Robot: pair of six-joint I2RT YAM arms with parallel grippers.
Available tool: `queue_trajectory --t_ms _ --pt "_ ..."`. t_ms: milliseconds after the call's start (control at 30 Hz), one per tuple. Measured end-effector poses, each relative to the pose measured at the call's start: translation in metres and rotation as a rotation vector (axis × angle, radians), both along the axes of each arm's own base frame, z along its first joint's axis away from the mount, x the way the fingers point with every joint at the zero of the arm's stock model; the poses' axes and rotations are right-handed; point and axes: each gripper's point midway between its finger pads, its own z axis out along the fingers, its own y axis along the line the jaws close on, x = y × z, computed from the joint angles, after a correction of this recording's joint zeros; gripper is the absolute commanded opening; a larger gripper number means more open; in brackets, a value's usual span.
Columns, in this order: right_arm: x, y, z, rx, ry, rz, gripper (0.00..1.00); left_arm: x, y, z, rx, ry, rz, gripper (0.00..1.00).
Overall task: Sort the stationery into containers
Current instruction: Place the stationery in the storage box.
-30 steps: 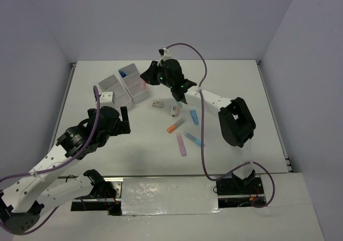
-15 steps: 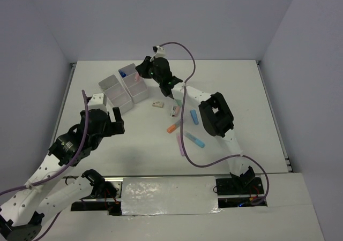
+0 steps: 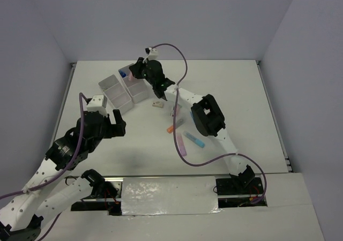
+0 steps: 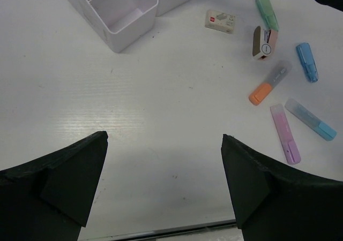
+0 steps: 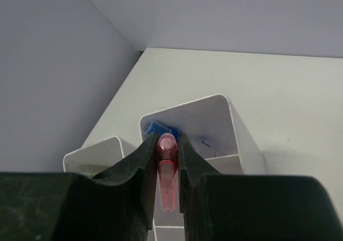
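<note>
Currently clenches the right claw [image 5: 167,144] on a pink highlighter [image 5: 168,171], pinched lengthwise between both fingers with its rounded end poking out past the tips. Hangs that claw over the containers [image 3: 122,88], a cluster of white bins near the far-left corner of the worktop [image 3: 241,91], right above the bin closest to the far edge. Shows, from the right wrist view, a blue item [image 5: 157,128] lying in that bin just behind the highlighter's end; cannot tell whether that end sits below the rim or above it. Holds the left claw [image 4: 163,139] released, fingers spread wide with nothing between them, above bare worktop toward the near-left side and apart from the bins. Finds the rest of the stationery loose around the middle of the worktop: a small white eraser [image 4: 220,21] near the bins; a green highlighter [image 4: 267,12] beyond it; a pinkish-white block [image 4: 262,42] with one dark side just beside the green one; a blue highlighter [image 4: 307,61] farther toward the right edge; an orange highlighter [image 4: 269,83] with a clear cap; then, closest to the near edge, a purple highlighter [image 4: 284,133] and a pale blue highlighter [image 4: 311,126], close together but not touching, set at an angle to each other. Hides several of these under the right arm in the top view.
</note>
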Motion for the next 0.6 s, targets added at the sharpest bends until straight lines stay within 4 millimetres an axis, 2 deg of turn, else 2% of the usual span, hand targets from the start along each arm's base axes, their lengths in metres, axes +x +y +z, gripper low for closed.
queue_trajectory --t_ms 33,100,133,167,233,500,600 --pt "-0.001 0.001 0.000 -0.001 -0.001 0.001 0.20 -0.001 0.000 0.001 -0.004 -0.003 -0.003 0.99" --pt "-0.003 0.003 0.000 -0.002 -0.007 0.005 0.29 -0.002 0.000 0.003 -0.011 -0.010 -0.006 0.99" --pt "-0.004 0.004 -0.002 -0.003 -0.011 0.006 0.36 -0.002 0.000 0.004 -0.014 -0.014 -0.007 0.99" --pt "-0.005 0.005 -0.003 -0.003 -0.015 0.008 0.46 -0.002 0.000 0.004 -0.014 -0.015 -0.008 0.99" --pt "-0.007 0.004 -0.011 -0.015 -0.011 0.010 0.53 -0.003 0.000 0.006 -0.020 -0.023 -0.010 0.99" --pt "-0.013 0.001 -0.036 -0.056 0.007 0.019 0.64 -0.004 0.000 0.007 -0.028 -0.033 -0.013 0.99" --pt "-0.027 -0.011 -0.046 -0.087 0.030 0.023 0.71 -0.004 0.000 0.007 -0.028 -0.032 -0.012 0.99"
